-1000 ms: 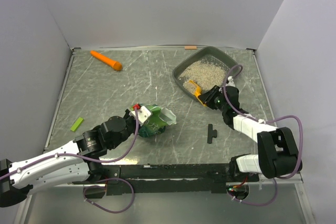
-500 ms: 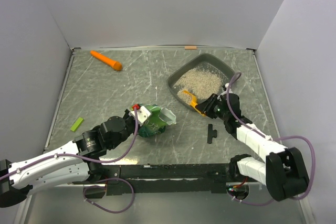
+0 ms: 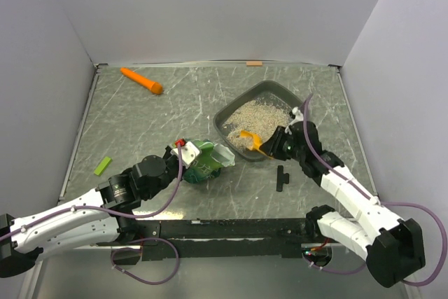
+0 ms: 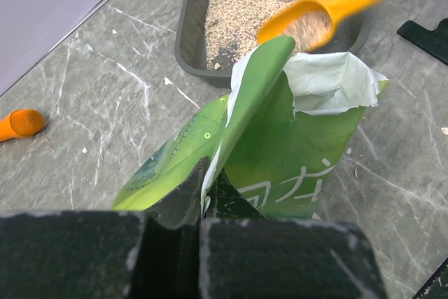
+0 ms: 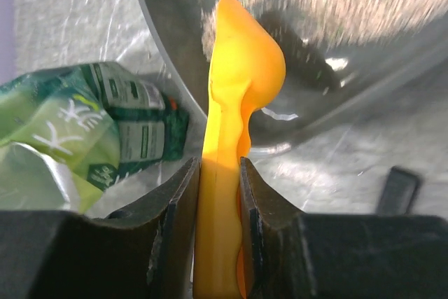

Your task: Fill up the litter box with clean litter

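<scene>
The right gripper (image 3: 274, 146) grasps a small orange plastic scoop (image 3: 249, 138) at the rim of the dark grey rectangular plastic litter box (image 4: 187, 33), which holds pale beige litter (image 3: 262, 113). The left gripper (image 4: 206, 188) pinches a glossy green plastic bag (image 3: 206, 162).

Top view: high behind arm bases, looking down on grey marbled worktop (image 3: 140, 124). Left wrist: close, facing glossy green plastic bag (image 4: 280, 152), dark grey rectangular plastic tray (image 4: 189, 40) beyond. Right wrist: very close along orange plastic scoop (image 5: 231, 103). All share bag, tray, scoop.
</scene>
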